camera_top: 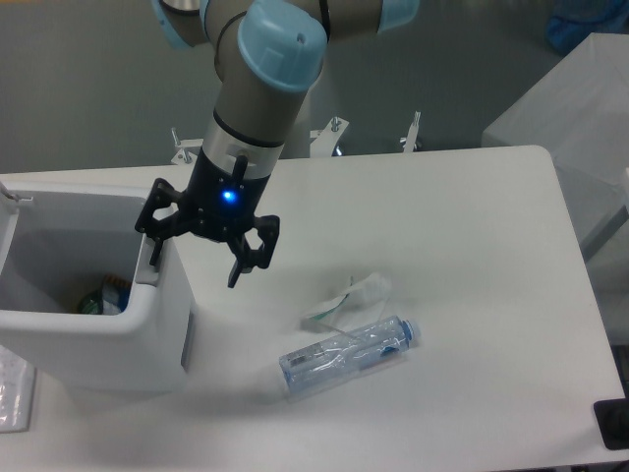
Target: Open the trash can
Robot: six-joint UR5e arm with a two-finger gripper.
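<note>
Camera view: trash can (147,334) at table's left edge already gapes open, rubbish visible inside, so task looks essentially done; gripper (194,264), fingers spread and empty, straddles its right wall, only needs retreating.

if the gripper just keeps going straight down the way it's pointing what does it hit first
Most likely the right wall of the trash can: the open gripper seems to straddle that rim, one finger over it and the other over bare table. Depth is uncertain from this single view.

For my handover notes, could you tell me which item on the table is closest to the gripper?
The white trash can: the gripper straddles its right wall, while the clear bottle and crumpled wrapper lie apart.
</note>
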